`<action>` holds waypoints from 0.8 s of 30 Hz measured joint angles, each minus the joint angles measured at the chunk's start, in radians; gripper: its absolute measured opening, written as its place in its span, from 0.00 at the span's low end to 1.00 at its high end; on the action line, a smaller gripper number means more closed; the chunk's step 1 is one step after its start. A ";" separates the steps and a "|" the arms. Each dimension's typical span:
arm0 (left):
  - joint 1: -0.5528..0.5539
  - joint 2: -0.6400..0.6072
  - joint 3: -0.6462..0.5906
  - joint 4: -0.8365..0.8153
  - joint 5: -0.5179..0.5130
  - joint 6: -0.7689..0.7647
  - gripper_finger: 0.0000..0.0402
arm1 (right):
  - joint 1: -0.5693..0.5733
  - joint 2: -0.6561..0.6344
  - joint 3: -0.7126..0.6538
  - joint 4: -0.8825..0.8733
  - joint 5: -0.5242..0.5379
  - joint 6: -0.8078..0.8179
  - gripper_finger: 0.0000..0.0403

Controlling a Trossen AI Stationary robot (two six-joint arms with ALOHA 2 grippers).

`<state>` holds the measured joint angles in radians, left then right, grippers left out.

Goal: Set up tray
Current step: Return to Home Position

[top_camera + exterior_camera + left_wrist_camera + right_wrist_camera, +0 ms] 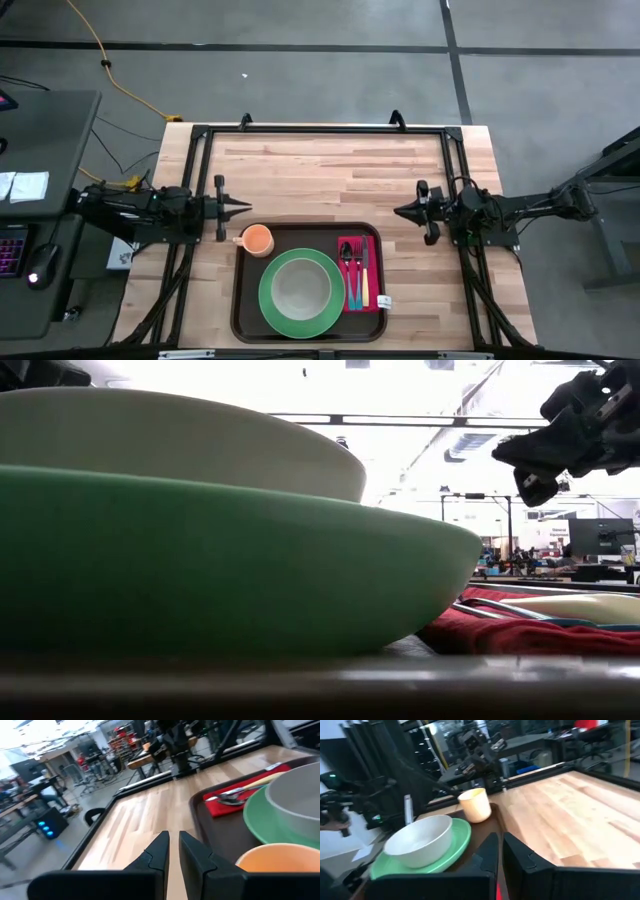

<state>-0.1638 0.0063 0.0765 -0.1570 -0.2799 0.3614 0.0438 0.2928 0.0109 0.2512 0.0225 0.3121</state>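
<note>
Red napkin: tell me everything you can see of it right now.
The red napkin looks like cloth, a rectangle lying flat in the right end of the dark brown tray, beside the green plate. Three pieces of metal cutlery lie on it lengthwise, side by side: a blue-handled spoon nearest the plate, a blue-handled fork, then a yellow-handled knife. A small white tag shows at its corner, bottom right in the high view.

The left end effector [246,208] and right end effector [399,212] hover facing each other (left fingers slightly open, right fingers closed).
</note>
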 joint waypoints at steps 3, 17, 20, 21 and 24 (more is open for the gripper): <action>0.000 0.000 0.000 0.000 -0.031 0.000 0.18 | 0.000 0.000 0.000 0.000 0.048 -0.011 0.00; 0.000 0.000 0.000 -0.001 -0.042 0.008 0.18 | 0.000 0.000 0.000 -0.003 0.080 0.000 0.00; 0.000 0.000 0.000 -0.001 -0.043 0.008 0.18 | 0.000 0.000 0.000 -0.003 0.080 0.000 0.00; 0.000 0.000 0.000 -0.001 -0.043 0.008 0.18 | 0.000 0.000 0.000 -0.003 0.080 0.000 0.00; 0.000 0.000 0.000 -0.001 -0.043 0.008 0.18 | 0.000 0.000 0.000 -0.003 0.080 0.001 0.00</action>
<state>-0.1638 0.0067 0.0765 -0.1581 -0.3225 0.3695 0.0440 0.2932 0.0109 0.2478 0.1024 0.3126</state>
